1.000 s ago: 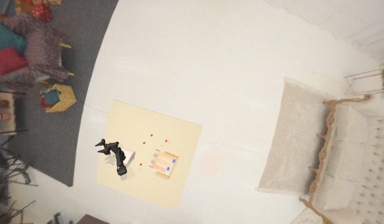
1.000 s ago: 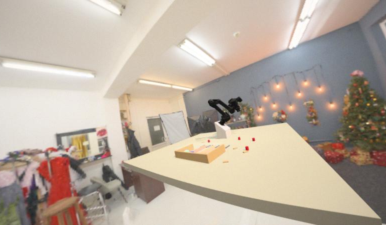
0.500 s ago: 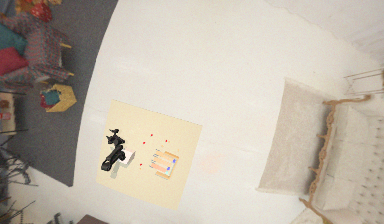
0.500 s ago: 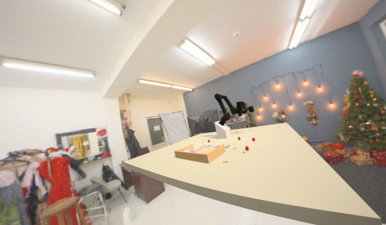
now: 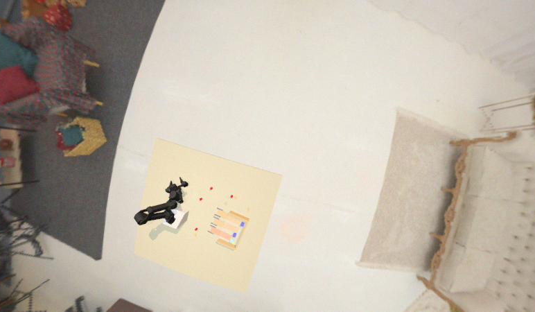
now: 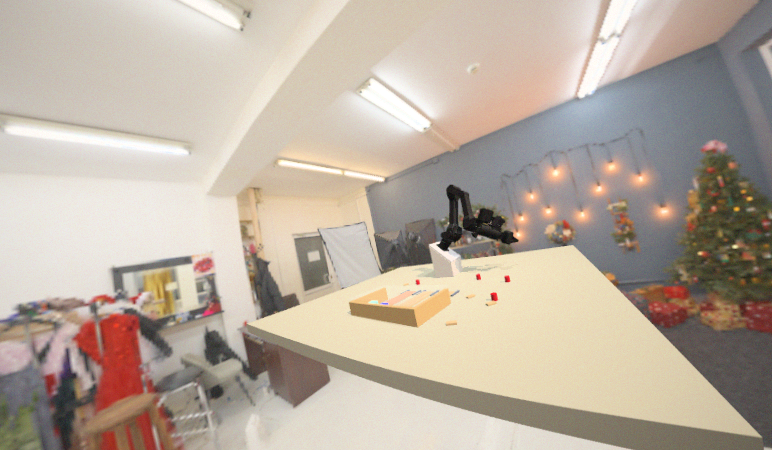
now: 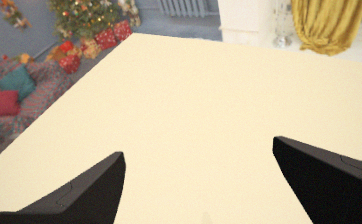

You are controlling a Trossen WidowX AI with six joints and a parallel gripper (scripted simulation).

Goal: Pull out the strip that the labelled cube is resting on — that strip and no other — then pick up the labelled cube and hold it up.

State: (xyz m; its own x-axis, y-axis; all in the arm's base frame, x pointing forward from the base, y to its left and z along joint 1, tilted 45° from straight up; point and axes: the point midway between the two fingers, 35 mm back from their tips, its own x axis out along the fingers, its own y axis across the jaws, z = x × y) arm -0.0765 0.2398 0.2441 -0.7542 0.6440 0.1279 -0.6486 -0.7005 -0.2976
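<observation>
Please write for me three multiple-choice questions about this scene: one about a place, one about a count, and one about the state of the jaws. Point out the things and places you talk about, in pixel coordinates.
1. Where are the two blue cubes (image 5: 242,224) (image 5: 234,235)?
A) On the white base block
B) Within the outline of the wooden tray
C) On the floor

2. How many small red pieces lie on the table?
A) Two
B) Four
C) Seven

3. What is the state of the jaws?
A) Closed on a red piece
B) Closed on nothing
C) Open, with nothing between them

Right letters:
1: B. The top view shows both inside the walls of the wooden tray (image 5: 244,233) (image 6: 386,315).
2: B. The top and exterior views each show four red pieces on the table (image 5: 199,263) (image 6: 545,335).
3: C. The wrist view shows the two fingers wide apart, with only table surface visible between them.
</observation>
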